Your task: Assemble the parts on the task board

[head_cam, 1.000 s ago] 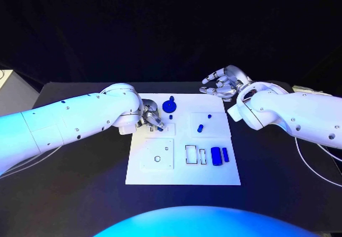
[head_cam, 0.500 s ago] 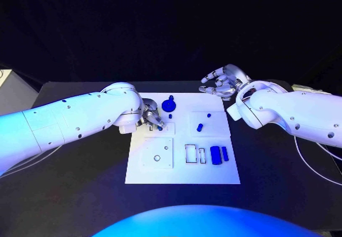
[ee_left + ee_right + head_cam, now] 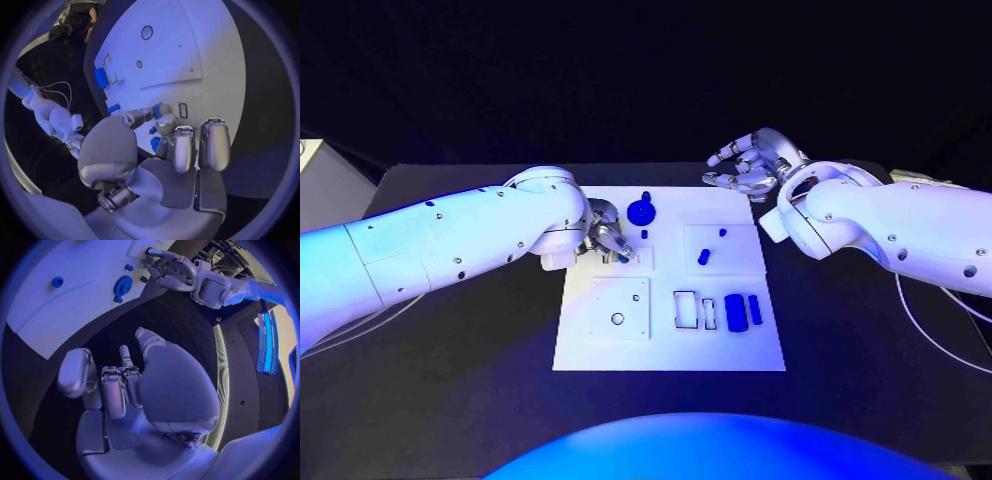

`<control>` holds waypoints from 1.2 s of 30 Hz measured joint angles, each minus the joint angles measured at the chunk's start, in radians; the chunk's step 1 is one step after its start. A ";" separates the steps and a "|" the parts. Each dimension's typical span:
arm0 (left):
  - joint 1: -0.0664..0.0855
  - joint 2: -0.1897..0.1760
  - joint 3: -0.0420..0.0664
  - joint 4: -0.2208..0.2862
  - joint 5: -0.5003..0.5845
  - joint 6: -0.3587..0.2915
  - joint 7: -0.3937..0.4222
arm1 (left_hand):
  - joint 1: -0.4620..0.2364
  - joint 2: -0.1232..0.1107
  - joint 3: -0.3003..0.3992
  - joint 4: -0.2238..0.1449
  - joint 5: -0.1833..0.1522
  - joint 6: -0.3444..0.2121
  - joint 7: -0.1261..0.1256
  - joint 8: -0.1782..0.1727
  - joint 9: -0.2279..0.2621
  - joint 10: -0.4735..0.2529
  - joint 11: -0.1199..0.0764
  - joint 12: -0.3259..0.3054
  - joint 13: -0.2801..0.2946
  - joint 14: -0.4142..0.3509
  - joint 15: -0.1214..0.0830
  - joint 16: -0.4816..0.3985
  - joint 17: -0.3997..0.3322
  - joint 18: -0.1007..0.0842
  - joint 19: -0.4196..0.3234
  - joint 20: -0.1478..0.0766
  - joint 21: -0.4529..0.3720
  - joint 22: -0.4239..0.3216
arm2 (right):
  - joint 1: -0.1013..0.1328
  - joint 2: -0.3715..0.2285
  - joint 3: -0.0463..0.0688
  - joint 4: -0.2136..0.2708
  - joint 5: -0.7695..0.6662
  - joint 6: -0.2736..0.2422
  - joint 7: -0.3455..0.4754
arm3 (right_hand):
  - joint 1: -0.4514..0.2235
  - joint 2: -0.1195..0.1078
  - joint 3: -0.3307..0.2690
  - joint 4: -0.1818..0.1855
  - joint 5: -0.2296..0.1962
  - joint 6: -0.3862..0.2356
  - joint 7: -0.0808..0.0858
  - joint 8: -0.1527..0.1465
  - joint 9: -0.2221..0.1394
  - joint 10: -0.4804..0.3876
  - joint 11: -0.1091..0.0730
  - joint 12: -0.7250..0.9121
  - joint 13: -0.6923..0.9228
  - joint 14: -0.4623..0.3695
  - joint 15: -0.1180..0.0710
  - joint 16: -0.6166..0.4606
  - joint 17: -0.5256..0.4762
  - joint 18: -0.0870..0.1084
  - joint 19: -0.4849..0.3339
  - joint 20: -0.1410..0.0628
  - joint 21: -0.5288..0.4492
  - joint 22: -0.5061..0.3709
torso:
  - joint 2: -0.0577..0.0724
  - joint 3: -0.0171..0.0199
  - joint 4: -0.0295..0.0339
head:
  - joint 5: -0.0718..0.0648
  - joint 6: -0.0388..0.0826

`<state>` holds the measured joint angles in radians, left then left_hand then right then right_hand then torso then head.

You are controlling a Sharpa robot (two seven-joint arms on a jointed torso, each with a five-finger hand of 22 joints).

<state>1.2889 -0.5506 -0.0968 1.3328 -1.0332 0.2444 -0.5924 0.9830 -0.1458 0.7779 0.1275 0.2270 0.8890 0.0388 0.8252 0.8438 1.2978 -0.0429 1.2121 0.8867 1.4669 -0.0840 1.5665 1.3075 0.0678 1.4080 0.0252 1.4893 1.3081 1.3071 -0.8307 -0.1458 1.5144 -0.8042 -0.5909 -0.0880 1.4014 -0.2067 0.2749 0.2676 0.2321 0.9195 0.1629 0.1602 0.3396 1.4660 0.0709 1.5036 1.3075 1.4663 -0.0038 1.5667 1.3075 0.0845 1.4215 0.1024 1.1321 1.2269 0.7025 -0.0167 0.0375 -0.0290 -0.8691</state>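
- Head view: since a second ago almost nothing has moved. The left hand [image 3: 607, 238] stays low over the board [image 3: 672, 352], fingers pinching a small blue part [image 3: 623, 258] at their tips; the right hand [image 3: 753, 166] still hovers beyond the board's far corner, fingers curled, empty
- Left wrist view: the part [image 3: 157, 109] sits between fingertips just off the board [image 3: 212, 55]; seating looks unfinished
- Right wrist view: the right hand [image 3: 119, 385] holds nothing over the worktop [image 3: 169, 315]

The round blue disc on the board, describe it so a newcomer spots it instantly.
Start at the white task board. At its far edge, just right of the left robot hand, lies the round blue disc, the only wide circular piece; the other blue parts are small pegs and blocks.
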 measured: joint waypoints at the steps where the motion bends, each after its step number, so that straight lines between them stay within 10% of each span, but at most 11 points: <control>1: 0.000 0.000 0.000 0.000 0.000 0.000 0.000 | 0.000 0.000 0.000 0.000 0.000 0.000 0.000 0.000 0.000 0.000 0.000 0.000 0.000 0.000 0.000 0.000 0.000 0.000 0.000 0.000 0.000 0.000 | 0.000 0.000 0.000 0.000 0.000 0.000 0.000 | 0.000 0.000 0.000 0.000 0.000 0.000 0.000 0.000 0.000 0.000 0.000 0.000 0.000 0.000 0.000 0.000 0.000 0.000 0.000 0.000 0.000 0.000 | 0.000 0.0000 0.0000 | 0.000 0.000; 18: 0.000 0.003 -0.002 -0.002 -0.002 -0.003 -0.002 | -0.007 0.011 -0.029 -0.029 -0.009 0.013 -0.006 -0.003 0.005 0.006 -0.002 0.000 -0.003 0.000 -0.007 0.000 0.000 0.000 0.003 -0.003 0.000 0.000 | 0.000 -0.001 0.000 0.000 0.000 0.001 0.000 | 0.000 0.000 0.000 0.000 0.000 0.000 0.000 0.000 0.000 0.000 0.000 0.000 0.000 0.000 0.000 0.000 0.000 0.000 -0.004 -0.004 0.000 -0.002 | 0.000 -0.0005 -0.0001 | 0.000 0.004; 26: -0.002 0.001 -0.003 -0.004 -0.002 -0.009 -0.002 | -0.044 -0.026 -0.049 -0.052 -0.009 0.034 -0.024 -0.012 0.006 0.007 -0.004 0.000 -0.004 -0.004 -0.011 0.000 0.000 0.000 0.007 -0.007 0.000 0.000 | 0.000 -0.002 0.000 0.000 0.000 0.001 0.000 | 0.000 0.000 0.000 0.000 0.000 0.000 0.000 0.000 0.000 0.000 0.000 -0.008 0.001 0.000 0.000 -0.004 0.000 0.000 -0.004 -0.004 -0.008 -0.008 | 0.000 -0.0004 -0.0006 | -0.001 0.006; 36: -0.003 -0.005 -0.003 -0.001 -0.002 -0.015 -0.002 | -0.057 -0.039 -0.125 -0.002 -0.006 0.037 -0.027 -0.018 0.008 0.003 -0.008 0.004 -0.007 -0.004 -0.011 0.000 0.000 0.000 0.007 -0.007 0.000 0.000 | 0.000 -0.003 0.000 0.000 0.000 0.001 0.000 | 0.000 0.000 0.000 0.000 0.000 0.000 0.000 0.000 0.000 0.000 0.000 -0.008 0.001 0.000 0.000 -0.004 0.000 0.000 -0.007 0.000 -0.015 -0.011 | 0.000 -0.0004 -0.0006 | -0.002 0.005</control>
<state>1.2861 -0.5551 -0.1000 1.3320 -1.0355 0.2296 -0.5942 0.9260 -0.1843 0.6527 0.1252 0.2211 0.9256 0.0120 0.8069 0.8520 1.3009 -0.0504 1.2159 0.8802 1.4633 -0.0946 1.5665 1.3074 0.0679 1.4151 0.0181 1.4897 1.3077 1.3071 -0.8333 -0.1458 1.5143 -0.8044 -0.5904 -0.0875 1.4015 -0.2066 0.2749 0.2676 0.2321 0.9196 0.1628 0.1602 0.3397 1.4660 0.0709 1.4958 1.3080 1.4663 -0.0038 1.5628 1.3074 0.0845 1.4141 0.1023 1.1170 1.2154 0.7028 -0.0171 0.0369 -0.0311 -0.8640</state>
